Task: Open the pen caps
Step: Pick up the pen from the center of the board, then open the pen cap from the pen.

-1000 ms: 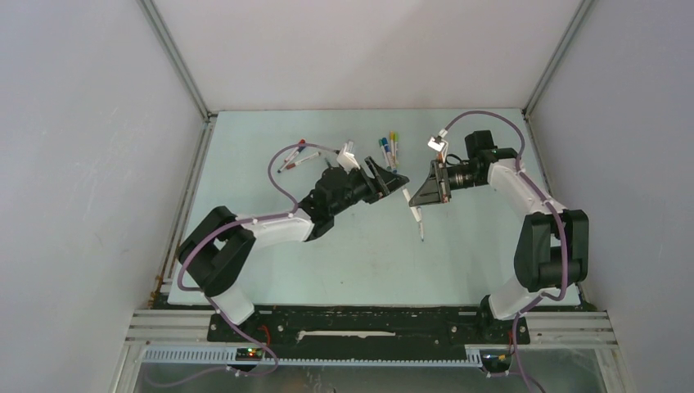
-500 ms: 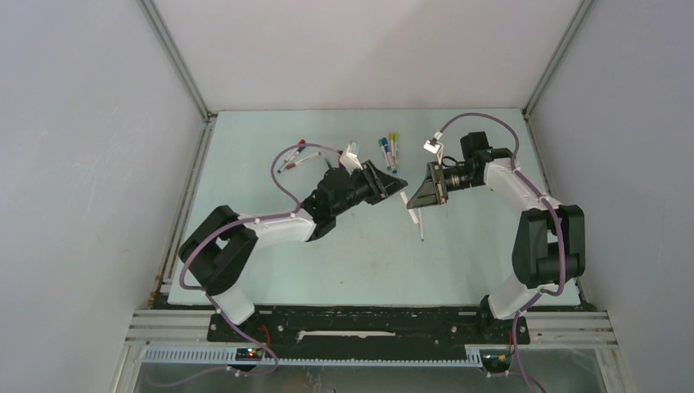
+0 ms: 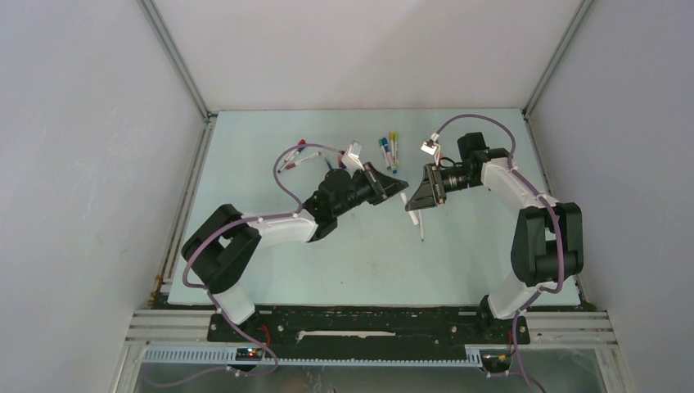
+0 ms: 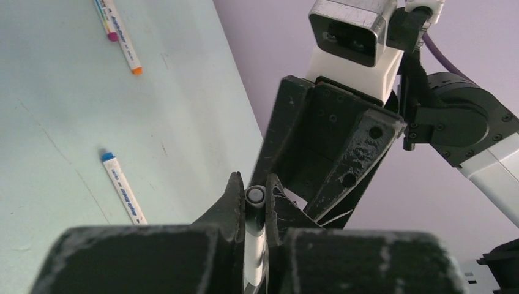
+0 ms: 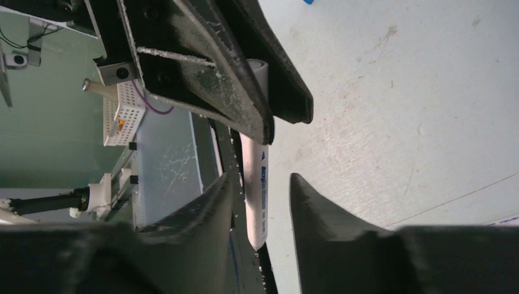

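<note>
From the overhead cam, going left to right: a couple of pens with red caps (image 3: 299,144) sit upper left on the table (image 3: 245,164). Next is my left gripper (image 3: 401,187), mid-frame. On the left wrist cam its fingers (image 4: 235,195) are pinched tight on a white pen barrel (image 4: 254,245), whose round end pokes up between them. A blue-capped pen (image 4: 122,187) lies on the table just left of that.

Right beside it is the right gripper (image 3: 412,201), facing the left one. On the right wrist cam its jaws are spread, with the same barrel (image 5: 257,184) running between them, not touching as far as I can tell. More capped pens (image 3: 389,147) lie behind both grippers.
</note>
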`<state>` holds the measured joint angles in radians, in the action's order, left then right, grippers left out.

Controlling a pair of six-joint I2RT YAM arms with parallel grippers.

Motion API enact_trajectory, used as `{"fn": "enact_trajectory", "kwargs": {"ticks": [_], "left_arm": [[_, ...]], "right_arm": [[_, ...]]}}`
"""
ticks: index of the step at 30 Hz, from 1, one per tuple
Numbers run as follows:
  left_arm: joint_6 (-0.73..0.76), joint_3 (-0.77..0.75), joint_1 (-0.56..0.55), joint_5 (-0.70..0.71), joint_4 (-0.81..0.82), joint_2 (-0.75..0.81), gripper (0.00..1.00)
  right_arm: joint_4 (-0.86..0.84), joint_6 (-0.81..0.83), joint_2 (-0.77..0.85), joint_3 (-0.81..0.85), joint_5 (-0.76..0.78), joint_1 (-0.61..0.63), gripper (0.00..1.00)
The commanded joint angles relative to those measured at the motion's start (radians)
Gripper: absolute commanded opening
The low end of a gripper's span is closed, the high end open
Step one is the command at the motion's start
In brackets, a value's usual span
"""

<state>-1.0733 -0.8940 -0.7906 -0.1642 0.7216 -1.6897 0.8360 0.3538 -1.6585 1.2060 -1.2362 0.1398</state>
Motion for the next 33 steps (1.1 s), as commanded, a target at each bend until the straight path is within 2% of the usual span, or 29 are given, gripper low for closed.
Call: {"fn": "enact_trajectory", "kwargs": {"ticks": [1, 4, 7, 9, 12, 13, 19, 24, 33], "left_arm": [[0.023, 0.022, -0.018, 0.018, 0.094, 0.034, 0.00], [0.028, 0.054, -0.032, 0.042, 0.152, 0.048, 0.00], [0.032, 0.069, -0.041, 0.063, 0.185, 0.052, 0.00], [0.033, 0.076, -0.042, 0.078, 0.191, 0.056, 0.00], [0.045, 0.090, -0.041, 0.117, 0.221, 0.065, 0.00], [0.057, 0.094, -0.041, 0.135, 0.236, 0.073, 0.00], [0.142, 0.134, 0.012, 0.333, 0.341, 0.179, 0.00], [0.232, 0.128, 0.106, 0.464, 0.277, 0.287, 0.00], [0.254, 0.148, 0.197, 0.489, 0.243, 0.393, 0.00]], "right_arm": [[-0.009, 0.005, -0.002, 0.001, -0.029, 0.010, 0.47], [-0.010, 0.001, -0.004, 0.001, -0.033, 0.020, 0.53], [-0.015, -0.009, -0.004, 0.001, -0.040, 0.028, 0.49], [-0.019, -0.014, -0.005, 0.002, -0.045, 0.034, 0.37], [-0.024, -0.023, -0.009, 0.001, -0.045, 0.042, 0.04], [-0.027, -0.028, -0.009, 0.002, -0.037, 0.046, 0.00], [-0.019, -0.023, -0.011, 0.002, -0.028, 0.087, 0.00], [-0.013, -0.018, -0.028, 0.001, -0.031, 0.134, 0.00], [-0.006, -0.002, -0.030, 0.002, -0.010, 0.180, 0.00]]}}
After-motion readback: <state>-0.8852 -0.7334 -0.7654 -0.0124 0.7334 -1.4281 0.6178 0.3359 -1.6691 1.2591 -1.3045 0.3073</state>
